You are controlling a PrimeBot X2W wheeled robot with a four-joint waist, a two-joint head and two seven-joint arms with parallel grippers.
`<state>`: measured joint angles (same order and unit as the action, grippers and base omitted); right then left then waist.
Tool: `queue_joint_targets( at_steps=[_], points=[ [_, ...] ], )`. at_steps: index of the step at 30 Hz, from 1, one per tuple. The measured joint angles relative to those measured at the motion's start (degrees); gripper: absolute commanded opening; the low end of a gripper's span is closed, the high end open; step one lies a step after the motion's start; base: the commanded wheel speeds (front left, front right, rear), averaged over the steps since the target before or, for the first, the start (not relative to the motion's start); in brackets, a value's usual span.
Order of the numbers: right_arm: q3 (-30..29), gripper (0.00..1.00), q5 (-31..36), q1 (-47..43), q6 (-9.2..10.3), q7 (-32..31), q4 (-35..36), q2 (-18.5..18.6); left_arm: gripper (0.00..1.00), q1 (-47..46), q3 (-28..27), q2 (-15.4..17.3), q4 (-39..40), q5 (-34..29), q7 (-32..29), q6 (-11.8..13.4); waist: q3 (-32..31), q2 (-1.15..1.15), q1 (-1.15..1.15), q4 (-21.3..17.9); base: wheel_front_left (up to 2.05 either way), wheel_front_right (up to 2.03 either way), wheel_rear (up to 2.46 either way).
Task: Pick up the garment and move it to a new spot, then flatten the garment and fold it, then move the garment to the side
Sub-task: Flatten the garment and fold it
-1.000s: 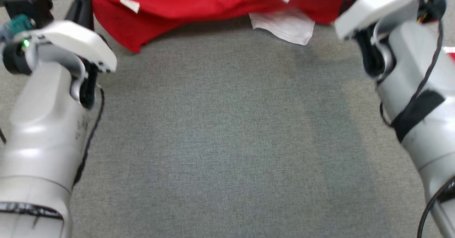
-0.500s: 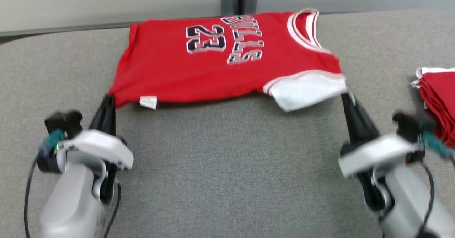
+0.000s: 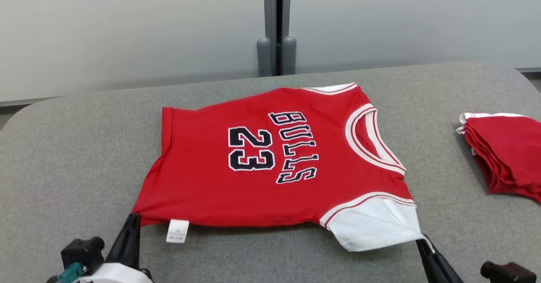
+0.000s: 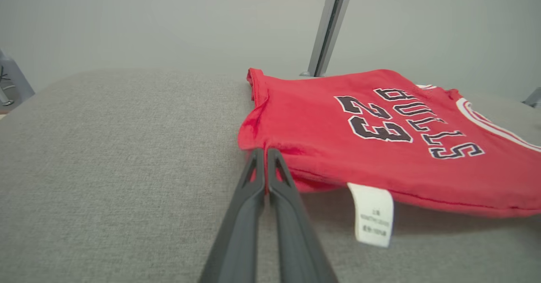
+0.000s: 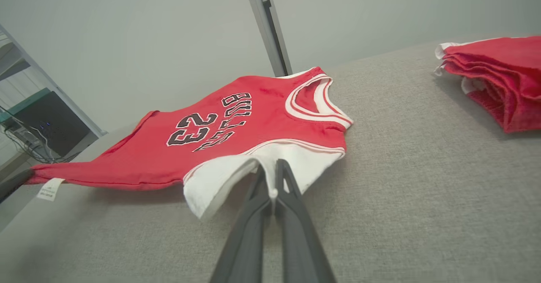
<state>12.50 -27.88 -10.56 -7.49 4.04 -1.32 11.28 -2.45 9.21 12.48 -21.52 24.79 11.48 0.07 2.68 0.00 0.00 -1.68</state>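
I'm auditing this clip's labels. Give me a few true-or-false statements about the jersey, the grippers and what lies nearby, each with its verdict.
1. The left gripper is shut on a hem corner of the jersey. True.
2. The right gripper hangs open above the jersey. False: it is shut on the white cloth at the jersey's near armhole.
3. The jersey's number 23 faces up. True.
4. The stack of red garments lies on the robot's left of the jersey. False: it lies on the robot's right.
5. The white label hangs beside the right gripper. False: it hangs near the left gripper.
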Motion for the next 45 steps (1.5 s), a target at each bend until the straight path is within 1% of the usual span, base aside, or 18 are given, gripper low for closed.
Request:
queue_joint_targets(
  at_steps=[2,6,10,15,19,24,27,30,32,33,36,45],
  points=[
    [-1.31,0.00,0.74,-3.66,0.00,-2.71,3.53,-0.78,0.00,3.25,0.21,-0.04,4.53,0.44,-2.10,0.85,-1.04,0.00,0.00,0.06,0.00,0.00,0.00],
    [-2.54,0.00,2.52,-10.50,0.00,-6.88,9.38,-2.48,0.00,11.24,-0.38,0.12,12.41,1.08,-5.08,3.77,-3.17,0.00,0.00,0.19,0.00,0.00,0.00],
    [-3.25,0.00,3.18,-14.46,0.00,-9.80,13.23,-3.70,0.00,16.24,-0.37,0.87,19.06,1.56,-8.23,5.61,-4.53,0.00,0.00,0.24,0.00,0.00,0.00],
    [-4.08,0.00,3.33,-15.91,0.00,-11.26,14.88,-4.76,0.00,18.22,-0.02,1.53,24.05,1.49,-12.06,7.19,-5.30,0.00,0.00,0.61,0.00,0.00,0.00],
    [-3.74,0.00,3.16,-15.75,0.00,-12.33,14.63,-5.17,0.00,18.62,0.22,1.76,25.40,1.77,-15.06,8.08,-5.57,0.00,0.00,1.05,0.00,0.00,0.00],
    [-3.96,0.00,2.44,-13.69,0.00,-12.68,12.16,-5.04,0.00,17.75,0.76,2.61,25.29,2.45,-18.71,8.39,-5.02,0.00,0.00,1.41,0.00,0.00,0.00],
    [-4.35,0.00,2.13,-10.61,0.00,-12.30,9.84,-4.68,0.00,15.71,0.86,2.64,24.24,3.05,-20.29,8.37,-4.07,0.00,0.00,1.56,0.00,0.00,0.00],
    [-4.88,0.00,1.75,-6.63,0.00,-11.58,6.69,-3.72,0.00,13.13,0.98,2.61,22.27,3.93,-21.47,7.76,-2.89,0.00,0.00,1.77,0.00,0.00,0.00],
    [-4.79,0.00,1.62,-3.21,0.00,-11.06,4.60,-2.86,0.00,10.99,0.93,2.61,21.00,4.53,-22.12,7.20,-1.82,0.00,0.00,1.92,0.00,0.00,0.00],
    [-4.34,0.00,1.60,0.92,0.00,-10.55,2.30,-1.90,0.00,8.48,0.86,2.48,19.61,5.13,-22.29,6.66,-0.46,0.00,0.00,2.10,0.00,0.00,0.00],
    [-3.14,0.00,1.21,7.36,0.00,-9.91,-1.71,-0.40,0.00,4.43,0.96,2.35,17.12,6.14,-22.91,5.45,1.79,0.00,0.00,2.45,0.00,0.00,0.00],
    [1.07,0.00,-0.64,23.35,0.00,-4.78,-14.94,3.05,0.00,-4.33,2.12,1.37,10.61,6.95,-22.18,2.57,7.29,0.00,0.00,4.43,0.00,0.00,0.00]
  ],
)
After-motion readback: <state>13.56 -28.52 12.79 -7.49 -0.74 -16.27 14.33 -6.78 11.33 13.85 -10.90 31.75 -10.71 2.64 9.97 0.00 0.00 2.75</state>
